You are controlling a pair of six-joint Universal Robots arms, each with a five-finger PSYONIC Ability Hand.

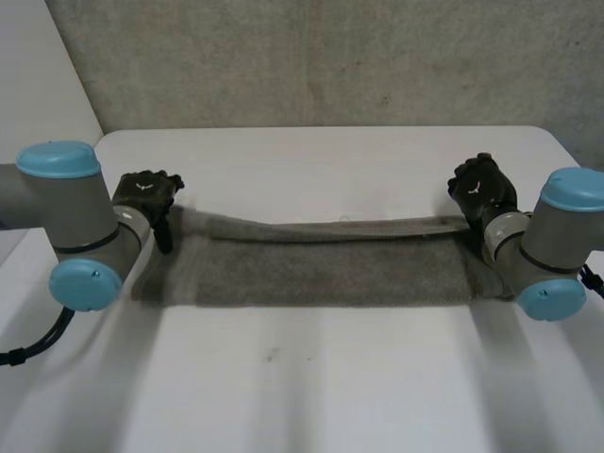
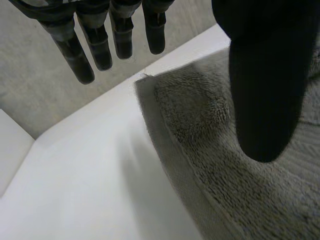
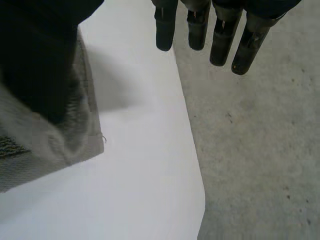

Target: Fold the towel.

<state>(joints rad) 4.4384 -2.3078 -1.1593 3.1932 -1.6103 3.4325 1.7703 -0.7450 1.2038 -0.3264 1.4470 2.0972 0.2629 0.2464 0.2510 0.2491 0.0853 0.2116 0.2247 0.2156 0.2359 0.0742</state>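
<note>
A grey towel (image 1: 321, 269) lies across the white table (image 1: 311, 377) as a long, narrow band, with a folded layer along its far edge. My left hand (image 1: 146, 193) hovers at the towel's far left corner. In the left wrist view its fingers (image 2: 100, 45) are straight and apart from the thumb, above the corner of the towel (image 2: 210, 165), with no cloth between them. My right hand (image 1: 483, 189) is at the far right corner. There its fingers (image 3: 220, 35) are also straight, and the towel's upper layer is still raised against the thumb.
The table's far edge runs just beyond both hands, with grey concrete floor (image 3: 260, 150) past it. Bare white tabletop stretches from the towel to the near edge. My two arms flank the towel's short ends.
</note>
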